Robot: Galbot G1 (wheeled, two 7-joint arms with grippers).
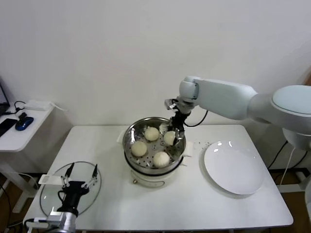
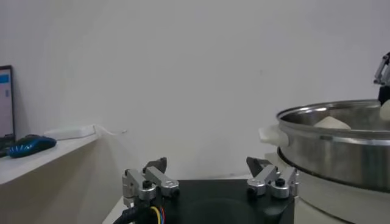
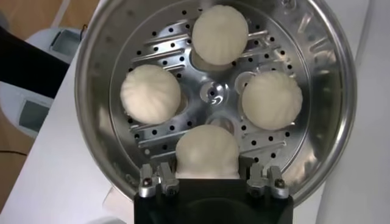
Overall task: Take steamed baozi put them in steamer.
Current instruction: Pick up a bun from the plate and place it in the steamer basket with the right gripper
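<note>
The steamer (image 1: 128,141) stands mid-table, a shiny steel pot with a perforated tray on a cream base. Three creamy-white baozi lie on its tray. My right gripper (image 1: 173,130) reaches down into the pot at its far right side and is shut on a fourth baozi (image 1: 169,138), which is held just above the tray. In the right wrist view the gripper (image 3: 207,171) flanks that baozi (image 3: 207,149), and the three others (image 3: 150,93) sit around the steamer's (image 3: 91,79) centre. My left gripper (image 1: 82,171) is open and empty at the table's front left.
A round glass lid (image 1: 48,194) lies under the left gripper at the front left. A flat white plate (image 1: 234,170) lies right of the steamer. A side desk (image 1: 19,133) with a mouse stands to the left. The steamer's wall (image 2: 329,152) shows in the left wrist view.
</note>
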